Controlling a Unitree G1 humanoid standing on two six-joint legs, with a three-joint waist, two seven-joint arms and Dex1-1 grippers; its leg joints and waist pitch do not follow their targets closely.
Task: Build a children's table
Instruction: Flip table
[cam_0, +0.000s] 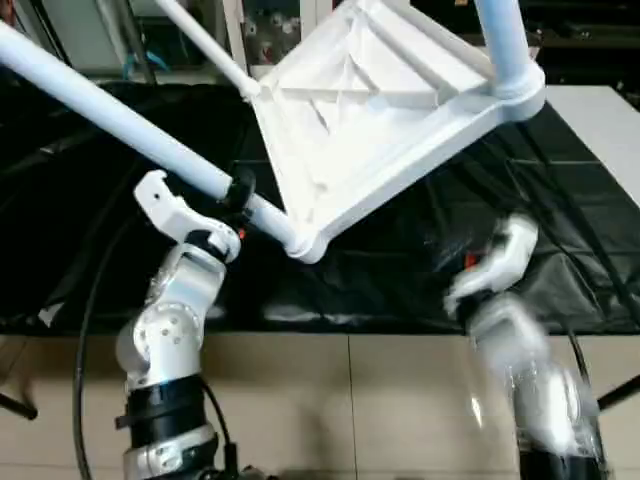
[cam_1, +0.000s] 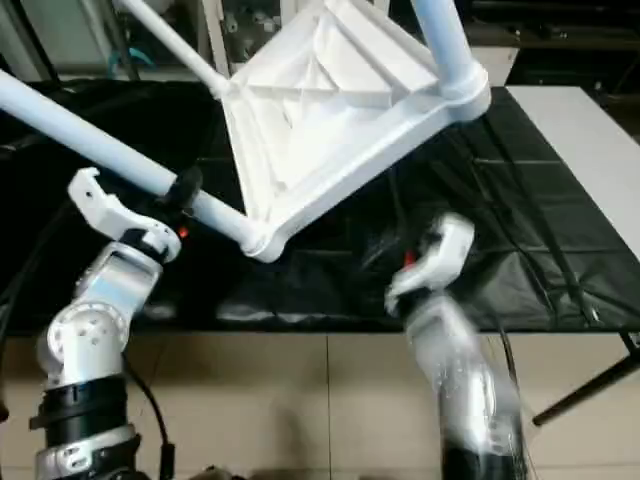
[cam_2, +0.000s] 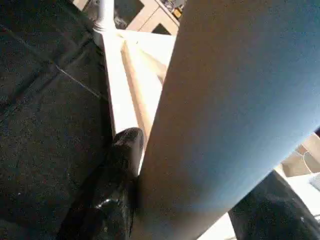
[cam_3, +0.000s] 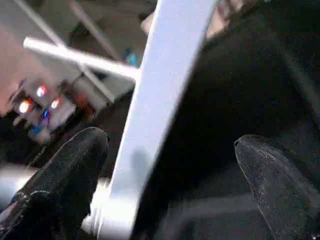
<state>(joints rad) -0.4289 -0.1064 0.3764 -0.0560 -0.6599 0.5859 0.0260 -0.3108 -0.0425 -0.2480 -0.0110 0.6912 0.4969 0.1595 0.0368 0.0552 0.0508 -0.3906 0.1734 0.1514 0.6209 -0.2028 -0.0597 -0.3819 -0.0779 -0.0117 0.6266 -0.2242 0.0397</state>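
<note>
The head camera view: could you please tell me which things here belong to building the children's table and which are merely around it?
Part of the job:
- tabletop, tilted, ribbed underside showing
- leg, held by the left claw
- leg in the far corner socket
- right claw, open

Just around:
- black-covered work surface
- white board on the right

Two silver forearms are seen, each built of rounded metal segments with small dark screws dotted over the left arm (cam_0: 165, 335). Black ribbed collars are fitted low on both. A white moulded shell is carried at each wrist, marked by a small orange-red spot. A thin black cable is looped beside the left arm. The right arm (cam_0: 525, 370) is blurred. Glossy black, rounded fingers (cam_3: 75, 170) are shown on the grippers.
</note>
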